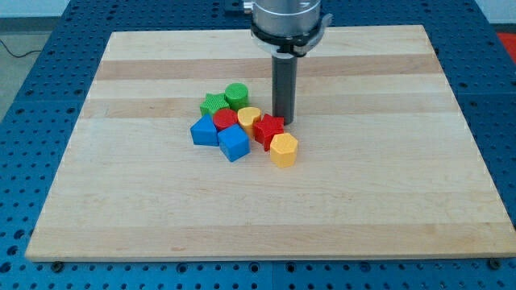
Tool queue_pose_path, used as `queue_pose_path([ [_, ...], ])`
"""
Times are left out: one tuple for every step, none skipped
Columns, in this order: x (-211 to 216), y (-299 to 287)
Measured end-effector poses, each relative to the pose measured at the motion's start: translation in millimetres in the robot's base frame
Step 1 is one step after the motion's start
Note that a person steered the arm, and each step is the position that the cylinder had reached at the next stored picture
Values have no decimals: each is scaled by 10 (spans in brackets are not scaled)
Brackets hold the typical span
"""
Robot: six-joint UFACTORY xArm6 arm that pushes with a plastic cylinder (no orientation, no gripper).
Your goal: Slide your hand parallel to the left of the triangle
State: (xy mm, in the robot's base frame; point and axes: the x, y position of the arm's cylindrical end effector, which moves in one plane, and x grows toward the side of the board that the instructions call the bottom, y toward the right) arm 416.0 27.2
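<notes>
The blocks lie clustered near the board's middle. The blue triangle block (205, 130) is at the cluster's left edge. Beside it to the right is a blue cube (234, 143). Behind them are a green star (213, 103), a green cylinder (237, 95), a red cylinder (226, 119) and a yellow heart (249, 118). A red star (269, 130) and a yellow hexagon (284, 149) are at the right. My tip (285, 121) is at the cluster's right side, just behind the red star, far right of the triangle.
The wooden board (121, 201) rests on a blue perforated table (32, 97). The arm's grey housing (288, 18) hangs over the board's top edge.
</notes>
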Motion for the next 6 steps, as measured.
queue_pose_path([
  [19,274],
  [138,932],
  [511,1444],
  [1030,1135],
  [1198,131],
  [1135,-1113],
])
